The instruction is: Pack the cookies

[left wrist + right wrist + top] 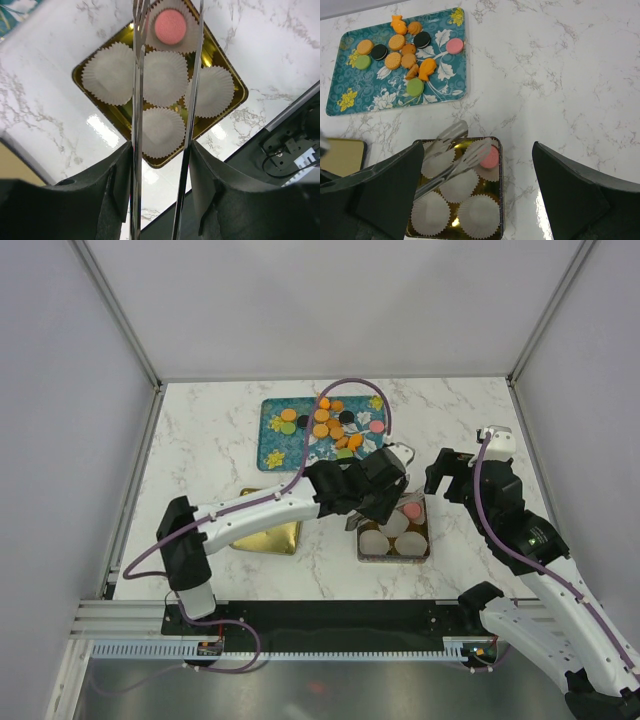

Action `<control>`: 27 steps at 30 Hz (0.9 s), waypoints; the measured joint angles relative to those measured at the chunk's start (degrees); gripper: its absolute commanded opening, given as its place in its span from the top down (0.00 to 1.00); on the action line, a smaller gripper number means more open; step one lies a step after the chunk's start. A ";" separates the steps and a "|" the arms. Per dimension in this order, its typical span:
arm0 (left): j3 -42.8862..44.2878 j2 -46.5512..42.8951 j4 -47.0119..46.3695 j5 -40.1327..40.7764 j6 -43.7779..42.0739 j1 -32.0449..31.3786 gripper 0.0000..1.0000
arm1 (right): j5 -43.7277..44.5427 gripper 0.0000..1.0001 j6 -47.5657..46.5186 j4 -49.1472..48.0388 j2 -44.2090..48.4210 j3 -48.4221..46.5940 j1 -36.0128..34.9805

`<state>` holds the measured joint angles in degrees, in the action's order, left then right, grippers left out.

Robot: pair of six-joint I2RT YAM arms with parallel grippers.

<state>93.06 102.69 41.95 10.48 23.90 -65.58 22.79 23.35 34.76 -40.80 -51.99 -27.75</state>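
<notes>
Hovering | left hand (162, 187) clamped on tongs (137, 125) | pink cookie (170, 26) in paper cup in tin | right hand (477, 195) apart

A white marble-patterned tabletop (200, 440) with grey veining fills the floor of the white-walled booth. Three things sit directly on it. Toward the far edge, near the middle, lies a teal rectangular tray with a floral print (270, 440), its long side running left to right. Nearer, and a little to the right, stands a shallow square gold tin (217, 55), set apart from the tray with bare marble between them. To the tin's left, well apart from it, a flat square gold lid (265, 538) lies on the marble.
</notes>
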 measured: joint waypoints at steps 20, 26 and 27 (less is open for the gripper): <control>-1.14 0.07 1.33 -0.61 -0.94 22.21 0.47 | -1.53 0.02 0.20 -0.04 -0.87 0.00 0.00; -1.22 2.01 1.64 -1.14 -1.31 23.15 0.45 | -1.53 0.02 0.35 -0.04 -0.63 0.02 0.00; -1.25 2.01 1.64 -1.11 -1.33 23.26 0.45 | -1.53 0.02 0.37 -0.04 -0.59 0.02 0.00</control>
<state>91.81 104.71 43.59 9.37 22.57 -42.33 21.26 23.73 34.72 -41.39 -51.96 -27.75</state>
